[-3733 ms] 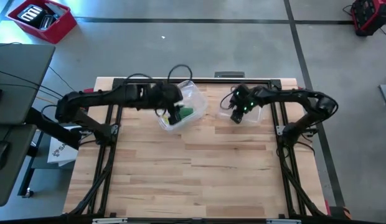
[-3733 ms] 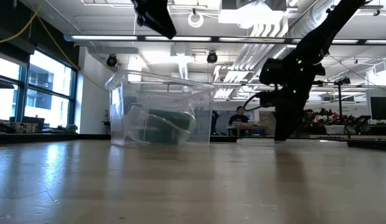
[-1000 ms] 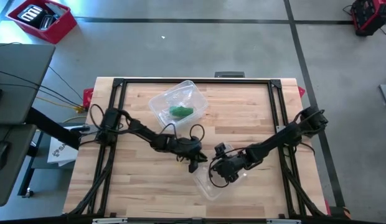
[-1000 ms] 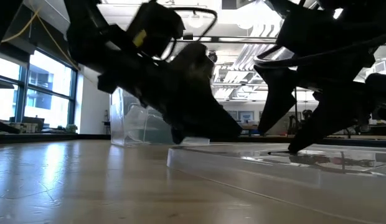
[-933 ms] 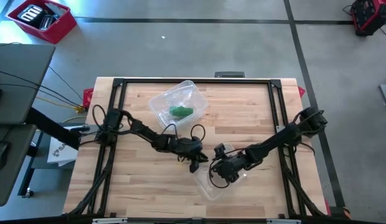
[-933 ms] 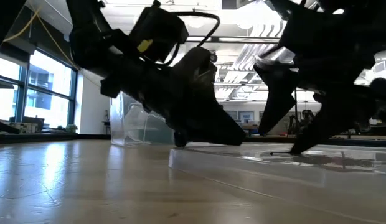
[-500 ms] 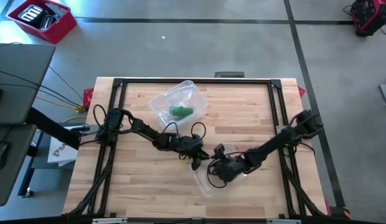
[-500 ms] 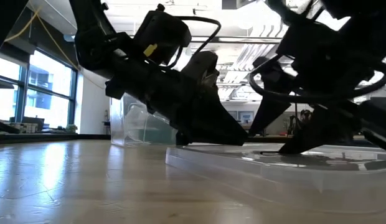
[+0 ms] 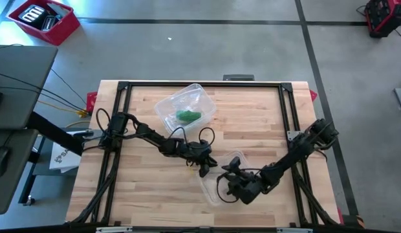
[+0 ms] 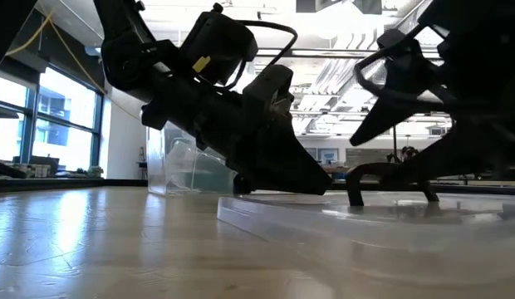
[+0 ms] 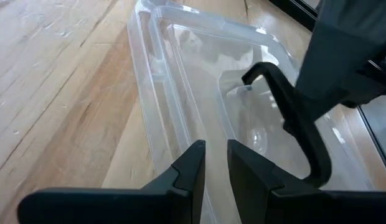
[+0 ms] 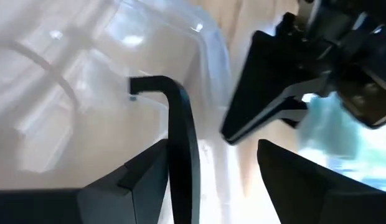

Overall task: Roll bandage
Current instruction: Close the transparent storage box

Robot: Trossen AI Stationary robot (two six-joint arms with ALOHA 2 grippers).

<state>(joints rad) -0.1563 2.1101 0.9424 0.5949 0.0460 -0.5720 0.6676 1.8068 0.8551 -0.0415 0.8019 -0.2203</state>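
A clear plastic lid (image 9: 216,189) lies flat on the wooden table near its middle. My left gripper (image 9: 202,169) reaches down to the lid's left edge, its fingers nearly together on the rim. My right gripper (image 9: 234,182) stands open over the lid, with both fingers held above the lid's top. The green bandage (image 9: 187,116) lies inside a clear container (image 9: 199,97) that stands on its base at the table's far side, away from both grippers. My left gripper has the lid's raised rim (image 11: 200,134) between its two fingers, at the edge nearest the table's left. The fingers slant down from the far left and lie along the rim. The lid stays flat on the table. My right gripper touches the lid with neither fingertip; both are in the air above it. Its fingers slant down from the table's right.
Bare wood lies toward the near edge and along the table's left side. A black frame (image 9: 123,87) runs around the table's far and side edges. Cables (image 9: 204,137) loop off the left arm close to the lid.
My right gripper has gone toward the table's near edge over the lid and has swung round, staying open. The lid's near end has shifted a little under it. My left gripper has come down from over the container to the lid's rim.
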